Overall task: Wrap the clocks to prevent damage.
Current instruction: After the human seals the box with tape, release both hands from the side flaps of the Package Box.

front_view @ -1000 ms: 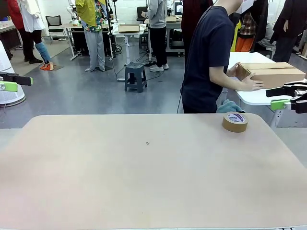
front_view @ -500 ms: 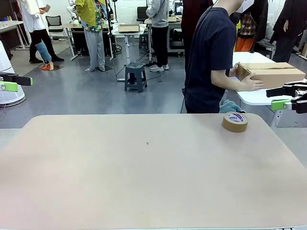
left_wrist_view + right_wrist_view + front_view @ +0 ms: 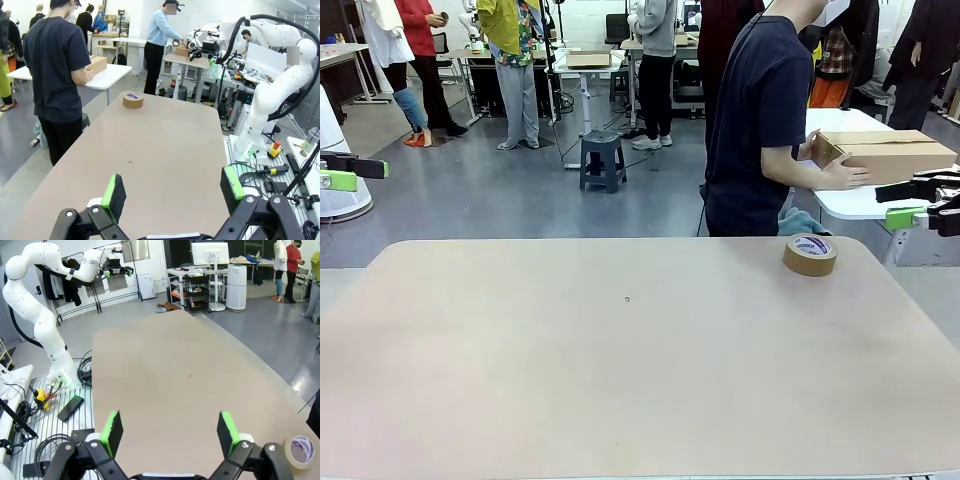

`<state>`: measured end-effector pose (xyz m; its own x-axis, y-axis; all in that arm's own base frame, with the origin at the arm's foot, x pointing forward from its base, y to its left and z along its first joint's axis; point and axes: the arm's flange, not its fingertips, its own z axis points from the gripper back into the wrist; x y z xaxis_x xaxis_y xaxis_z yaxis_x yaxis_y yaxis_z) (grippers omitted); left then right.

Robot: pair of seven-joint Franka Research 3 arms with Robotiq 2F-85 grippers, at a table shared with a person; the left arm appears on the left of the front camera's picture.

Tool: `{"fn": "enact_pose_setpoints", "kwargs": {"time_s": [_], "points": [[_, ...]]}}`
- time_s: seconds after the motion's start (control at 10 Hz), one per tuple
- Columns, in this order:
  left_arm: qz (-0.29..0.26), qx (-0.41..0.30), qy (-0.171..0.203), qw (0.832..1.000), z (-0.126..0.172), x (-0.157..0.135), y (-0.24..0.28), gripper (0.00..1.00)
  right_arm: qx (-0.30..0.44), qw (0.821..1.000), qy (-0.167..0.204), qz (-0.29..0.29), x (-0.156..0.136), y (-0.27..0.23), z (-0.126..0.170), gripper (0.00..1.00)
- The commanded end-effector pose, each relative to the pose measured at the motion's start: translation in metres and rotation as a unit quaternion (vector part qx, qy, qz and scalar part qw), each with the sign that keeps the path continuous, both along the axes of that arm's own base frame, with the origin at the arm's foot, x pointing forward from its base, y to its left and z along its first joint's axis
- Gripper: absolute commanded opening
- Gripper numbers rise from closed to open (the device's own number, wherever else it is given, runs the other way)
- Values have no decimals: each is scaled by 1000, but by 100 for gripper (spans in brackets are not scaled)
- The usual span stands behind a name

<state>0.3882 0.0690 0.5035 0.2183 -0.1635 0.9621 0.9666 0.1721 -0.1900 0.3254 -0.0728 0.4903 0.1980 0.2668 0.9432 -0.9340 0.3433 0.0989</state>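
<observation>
Looking along my left gripper (image 3: pixel 172 192), I see its green pads (image 3: pixel 114 190) spread wide with nothing between them, hanging over the near end of the tan table (image 3: pixel 165 150). My right gripper (image 3: pixel 171 432) stands just as wide and just as bare over the same surface. From the front camera each gripper pokes in at an edge, the left at nine o'clock (image 3: pixel 340 172) and the right at three o'clock (image 3: pixel 920 203), both clear of the tabletop (image 3: pixel 620 360). The roll of brown tape (image 3: pixel 810 254) lies flat near the far edge at about three o'clock in the front view; my left wrist camera finds it at about eleven o'clock (image 3: pixel 133 99), and my right wrist camera catches it at five o'clock (image 3: pixel 302 451), just beside my right finger. Beyond the far edge a person in a dark shirt (image 3: pixel 755 120) stands side-on with a hand (image 3: pixel 845 176) on a cardboard box (image 3: pixel 890 155) resting on a white side table (image 3: pixel 850 200). My left wrist view shows that box (image 3: pixel 96 64) in front of the person. No clock is anywhere I can see.
</observation>
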Motion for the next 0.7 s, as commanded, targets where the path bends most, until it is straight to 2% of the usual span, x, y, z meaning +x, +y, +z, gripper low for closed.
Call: {"fn": "enact_pose_setpoints", "kwargs": {"time_s": [0.0,0.6], "points": [[6,-1,-4,1000,0,-3,-1,100,7,1000,-6,2,2,1,0,100],[6,-1,-4,1000,0,-3,-1,100,7,1000,-6,2,2,1,0,100]]}}
